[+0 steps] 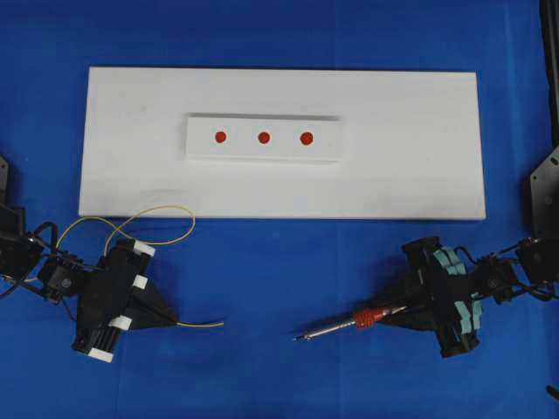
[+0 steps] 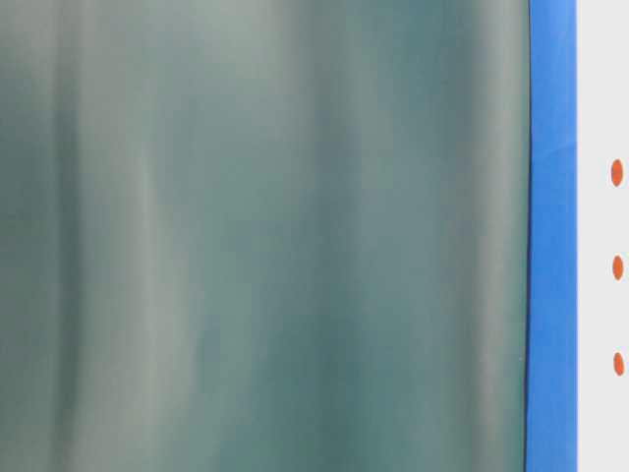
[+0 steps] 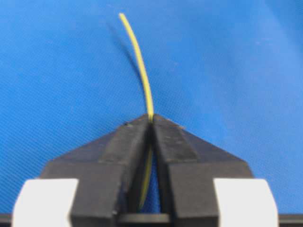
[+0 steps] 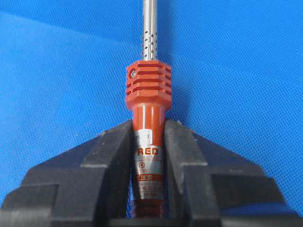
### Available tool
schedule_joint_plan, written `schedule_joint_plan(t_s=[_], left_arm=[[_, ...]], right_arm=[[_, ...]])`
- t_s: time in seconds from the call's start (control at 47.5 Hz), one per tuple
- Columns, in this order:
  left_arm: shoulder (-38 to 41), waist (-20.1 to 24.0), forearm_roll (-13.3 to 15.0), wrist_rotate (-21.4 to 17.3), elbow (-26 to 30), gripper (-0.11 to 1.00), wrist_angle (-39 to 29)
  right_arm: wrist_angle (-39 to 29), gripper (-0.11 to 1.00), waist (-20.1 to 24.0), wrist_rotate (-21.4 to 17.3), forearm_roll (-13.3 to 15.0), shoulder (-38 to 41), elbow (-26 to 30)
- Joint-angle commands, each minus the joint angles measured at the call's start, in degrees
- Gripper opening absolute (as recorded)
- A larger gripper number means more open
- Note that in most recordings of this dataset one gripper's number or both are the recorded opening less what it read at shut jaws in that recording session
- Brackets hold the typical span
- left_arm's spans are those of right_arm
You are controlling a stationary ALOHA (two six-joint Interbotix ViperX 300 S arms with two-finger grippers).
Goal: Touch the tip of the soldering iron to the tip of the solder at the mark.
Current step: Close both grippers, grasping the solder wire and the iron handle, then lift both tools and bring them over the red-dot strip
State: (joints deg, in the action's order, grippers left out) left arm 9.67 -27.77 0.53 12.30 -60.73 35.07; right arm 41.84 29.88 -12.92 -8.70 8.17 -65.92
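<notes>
while a blurred grey-green surface (image 2: 265, 236) blocks the table-level view, left end effector (image 3: 151, 120) pinches solder (image 3: 139, 61), right end effector (image 4: 147, 130) clamps soldering iron (image 4: 147, 87).

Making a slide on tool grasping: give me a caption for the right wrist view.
Right gripper fingers clamped on the soldering iron handle, metal shaft pointing away over blue cloth.

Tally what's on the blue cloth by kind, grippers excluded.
White board: 1
Raised white strip: 1
Red marks: 3
Soldering iron: 1
Solder wire: 1
Total: 7
</notes>
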Motion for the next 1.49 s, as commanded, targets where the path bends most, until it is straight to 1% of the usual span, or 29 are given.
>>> schedule_joint_plan(t_s=[0.0, 0.21, 0.316, 0.379, 0.463, 0.568, 0.674, 0.863, 0.905, 1.01, 1.073, 1.158, 1.305, 1.473], left_arm=[[-0.5, -0.4, -0.2, 0.0, 0.7, 0.01, -0.2], [-1.9, -0.4, -0.2, 0.5, 0.7, 0.01, -0.4], [-5.0, -0.4, -0.2, 0.6, 0.8, 0.01, -2.6], [-7.4, -0.4, -0.2, 0.6, 1.1, 0.01, -5.0], [-11.2, -0.4, -0.2, 0.0, 1.8, 0.01, -9.7], [-15.8, -0.4, -0.2, -0.1, 2.9, 0.01, -16.2], [-20.8, 0.0, -0.4, -0.1, 4.6, 0.01, -23.7], [-28.7, 2.3, -0.5, -0.1, 8.6, 0.01, -38.5], [-30.1, 3.5, -0.6, -0.1, 9.8, 0.01, -42.1], [-31.9, 6.3, -0.7, -0.1, 12.0, 0.01, -49.0], [-32.7, 9.0, -0.7, -0.1, 13.4, 0.01, -53.3], [-33.2, 12.1, -0.8, -0.1, 15.1, 0.01, -57.4], [-33.0, 18.1, -1.1, -0.4, 17.6, 0.01, -62.8], [-32.1, 24.5, -1.3, -0.5, 18.5, 0.01, -66.0]], right_arm=[[0.6, 0.06, 0.2, 0.1, -0.1, -0.3, 0.1], [0.4, 0.06, 0.2, 0.0, -0.1, -1.1, 0.5], [-1.1, 0.06, 0.2, 0.2, 0.0, -4.1, 0.5], [-3.3, 0.06, 0.0, 0.2, -0.1, -6.7, 0.6], [-7.6, 0.06, -0.4, 0.3, -0.1, -10.5, 1.0], [-15.3, 0.06, -1.6, 0.4, -0.1, -16.0, 2.0], [-23.6, 0.06, -3.0, 0.6, -0.1, -20.9, 3.3], [-38.7, 0.06, -6.9, 2.0, 1.1, -29.5, 7.0], [-42.6, 0.06, -8.1, 2.4, 1.5, -31.5, 8.2], [-49.6, 0.06, -11.1, 2.6, 3.3, -34.5, 10.6], [-53.9, 0.06, -13.4, 2.6, 5.3, -35.9, 12.3], [-57.9, 0.06, -16.4, 2.5, 7.5, -36.7, 14.0], [-62.7, 0.06, -23.3, 2.5, 10.5, -36.2, 16.3], [-64.3, 0.06, -30.5, 2.4, 12.4, -34.9, 17.2]])
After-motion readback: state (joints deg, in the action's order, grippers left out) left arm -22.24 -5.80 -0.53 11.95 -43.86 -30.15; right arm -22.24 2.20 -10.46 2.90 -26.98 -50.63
